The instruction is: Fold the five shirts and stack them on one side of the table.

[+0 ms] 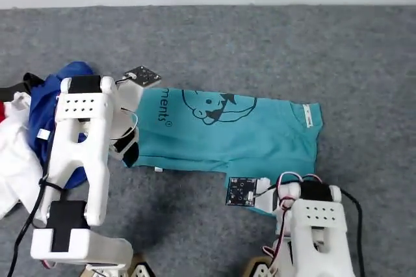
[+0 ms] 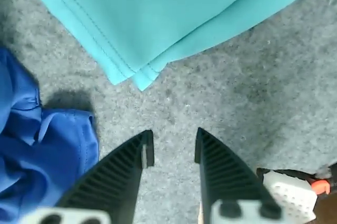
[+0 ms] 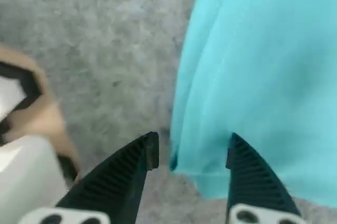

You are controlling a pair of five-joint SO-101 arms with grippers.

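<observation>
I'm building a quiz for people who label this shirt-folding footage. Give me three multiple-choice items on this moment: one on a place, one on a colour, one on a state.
1. Where does the heap of unfolded shirts lie?
A) beside the left arm
B) beside the right arm
C) between the two arms

2. What colour is the spread-out shirt?
A) red
B) teal
C) white

3. How is the right pincer?
A) shut on a blue shirt
B) shut on nothing
C) open

Key:
1 A, the high view shows the heap next to the left arm.
2 B, teal cloth lies flat on the grey table.
3 C, its fingers stand apart, astride the spread-out shirt's edge.
</observation>
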